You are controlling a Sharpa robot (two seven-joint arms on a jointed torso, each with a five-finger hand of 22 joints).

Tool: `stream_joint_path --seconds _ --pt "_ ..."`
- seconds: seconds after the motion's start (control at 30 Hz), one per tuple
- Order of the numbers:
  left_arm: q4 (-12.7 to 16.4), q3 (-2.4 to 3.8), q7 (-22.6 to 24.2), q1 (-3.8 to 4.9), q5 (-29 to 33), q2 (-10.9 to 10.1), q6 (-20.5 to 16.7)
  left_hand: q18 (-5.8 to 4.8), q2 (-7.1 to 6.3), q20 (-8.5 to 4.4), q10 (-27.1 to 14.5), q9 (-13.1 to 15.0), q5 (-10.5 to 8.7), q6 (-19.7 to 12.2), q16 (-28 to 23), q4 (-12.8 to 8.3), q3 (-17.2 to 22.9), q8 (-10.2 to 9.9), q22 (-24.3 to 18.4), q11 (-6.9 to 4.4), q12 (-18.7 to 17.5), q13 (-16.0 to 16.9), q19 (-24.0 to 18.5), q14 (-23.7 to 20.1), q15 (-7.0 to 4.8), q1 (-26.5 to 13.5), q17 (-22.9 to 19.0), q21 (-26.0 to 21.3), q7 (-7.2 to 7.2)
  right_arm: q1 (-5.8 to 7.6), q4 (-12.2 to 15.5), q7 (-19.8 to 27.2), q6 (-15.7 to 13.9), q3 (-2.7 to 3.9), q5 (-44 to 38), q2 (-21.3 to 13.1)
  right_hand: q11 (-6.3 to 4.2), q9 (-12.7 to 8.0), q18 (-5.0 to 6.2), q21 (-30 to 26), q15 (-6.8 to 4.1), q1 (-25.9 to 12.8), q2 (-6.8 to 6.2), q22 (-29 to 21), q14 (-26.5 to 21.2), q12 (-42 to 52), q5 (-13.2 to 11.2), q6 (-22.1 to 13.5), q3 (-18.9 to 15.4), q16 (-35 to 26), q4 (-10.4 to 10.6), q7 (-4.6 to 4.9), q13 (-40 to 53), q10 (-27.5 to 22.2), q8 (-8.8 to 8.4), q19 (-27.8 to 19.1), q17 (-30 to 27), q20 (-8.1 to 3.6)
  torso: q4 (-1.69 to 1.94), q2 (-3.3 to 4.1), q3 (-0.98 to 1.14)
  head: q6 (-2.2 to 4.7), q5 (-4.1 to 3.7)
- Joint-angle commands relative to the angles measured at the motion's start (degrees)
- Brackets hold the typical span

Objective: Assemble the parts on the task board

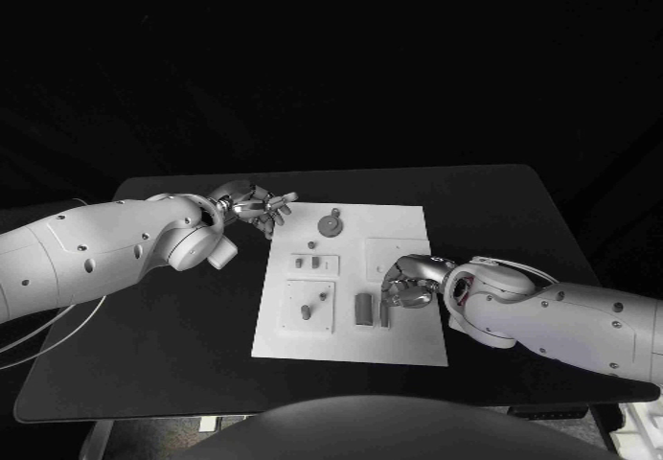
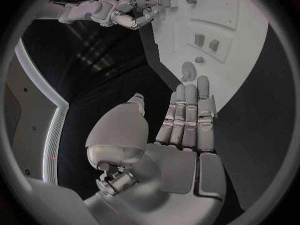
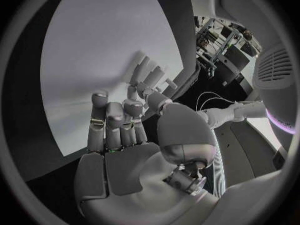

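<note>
Lying on one task board (image 1: pixel 400 335): several grey parts (image 1: pixel 363 309), two hands nearby.

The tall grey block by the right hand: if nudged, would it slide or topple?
Probably topple: the grey block stands upright, taller than wide, on the smooth white task board. It looks rigid and likely light. The right hand hovers close beside it.

Two white arms, smooth glossy shells, small dark screw holes dotted along the casings. Left arm (image 1: pixel 97 251) ends in a rounded white wrist housing; thin pale cable (image 1: pixel 41 340) loops beneath it. Right arm (image 1: pixel 566 321) has thin cables over its wrist. Left hand (image 2: pixel 181 130) and right hand (image 3: pixel 125 135) silver, segmented fingers, flat plated palms.
</note>
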Motion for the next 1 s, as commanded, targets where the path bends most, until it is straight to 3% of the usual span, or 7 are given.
stream_joint_path --seconds 0.03,0.6,0.67,0.7,0.73,1.0 --pt "0.13 0.04 0.29 0.03 -0.10 0.07 0.69 2.37 0.20 -0.42 -0.40 -0.09 -0.29 0.09 0.10 0.05 0.14 0.33 0.10 0.09 0.33 -0.08 -0.10 -0.32 -0.03 -0.22 0.10 -0.22 0.37 -0.11 0.03 0.19 1.11 -0.01 -0.95 0.08 -0.24 -0.06 0.75 0.35 -0.27 0.09 -0.47 0.73 0.06 0.25 -0.21 -0.14 -0.12 0.14 0.10 0.16 0.01 0.19 -0.11 0.12 0.02 0.23 0.02 0.00 -0.01 0.00 0.04" --pt "0.17 0.04 0.24 0.03 -0.10 -0.02 0.78 2.37 0.20 -0.42 -0.40 -0.09 -0.29 0.09 0.10 0.05 0.14 0.33 0.10 0.09 0.33 -0.08 -0.10 -0.32 -0.03 -0.22 0.10 -0.22 0.37 -0.29 -0.59 -0.44 1.26 -0.01 -3.28 0.42 -0.24 -0.06 0.75 0.35 -0.27 0.09 -0.47 0.73 0.06 0.25 -0.21 -0.14 -0.12 0.14 0.10 0.16 0.01 0.19 -0.11 0.12 0.02 0.23 0.00 -0.01 -0.02 0.00 0.23" --pt "0.18 0.04 0.22 0.03 -0.10 -0.02 0.79 2.37 0.20 -0.42 -0.40 -0.09 -0.29 0.09 0.10 0.05 0.14 0.33 0.10 0.09 0.33 -0.08 -0.10 -0.32 -0.03 -0.22 0.10 -0.22 0.37 -0.30 -0.61 -0.42 1.31 -0.01 -3.57 0.45 -0.40 -0.15 0.75 0.26 -0.50 0.30 -1.01 0.53 0.28 0.12 -0.25 -0.11 0.46 0.05 0.87 0.03 -0.11 0.34 -0.13 0.42 -0.08 0.04 -0.02 0.00 -0.01 0.00 0.22" --pt "0.17 0.04 0.23 0.03 -0.10 0.00 0.78 2.37 0.20 -0.42 -0.40 -0.09 -0.29 0.09 0.10 0.05 0.14 0.33 0.10 0.09 0.33 -0.08 -0.10 -0.32 -0.03 -0.22 0.10 -0.22 0.37 -0.30 -0.63 -0.42 1.27 -0.01 -3.66 0.47 -0.62 0.06 0.74 0.17 -0.62 3.53 1.05 0.52 0.25 0.18 0.42 0.64 2.40 0.06 -1.15 -0.43 -0.07 0.39 0.34 0.21 -0.06 -0.43 -0.02 0.00 -0.01 0.00 0.24" --pt "0.17 0.04 0.23 0.03 -0.10 0.01 0.79 2.37 0.20 -0.42 -0.40 -0.09 -0.29 0.09 0.10 0.05 0.14 0.33 0.10 0.09 0.33 -0.08 -0.10 -0.32 -0.03 -0.22 0.10 -0.22 0.37 -0.31 -0.66 -0.40 1.23 -0.01 -3.69 0.50 -0.68 0.10 0.75 0.16 -0.63 3.92 1.45 0.53 0.24 0.19 0.42 0.77 2.59 0.07 -1.33 -0.40 -0.06 0.41 0.43 0.18 -0.06 -0.47 -0.02 0.00 0.00 0.00 0.26" --pt "0.14 0.04 0.23 0.03 -0.10 0.01 0.84 2.37 0.20 -0.42 -0.40 -0.09 -0.29 0.09 0.10 0.05 0.14 0.33 0.10 0.09 0.33 -0.08 -0.10 -0.32 -0.03 -0.22 0.10 -0.22 0.37 -0.42 -0.90 -0.25 1.01 0.00 -5.26 0.75 -0.70 0.23 0.75 0.27 -0.65 4.56 1.98 0.65 0.15 0.24 0.07 0.97 2.14 0.15 -1.38 -0.35 0.01 0.43 0.70 -0.01 0.02 -0.35 0.00 -0.01 0.03 0.00 0.25"
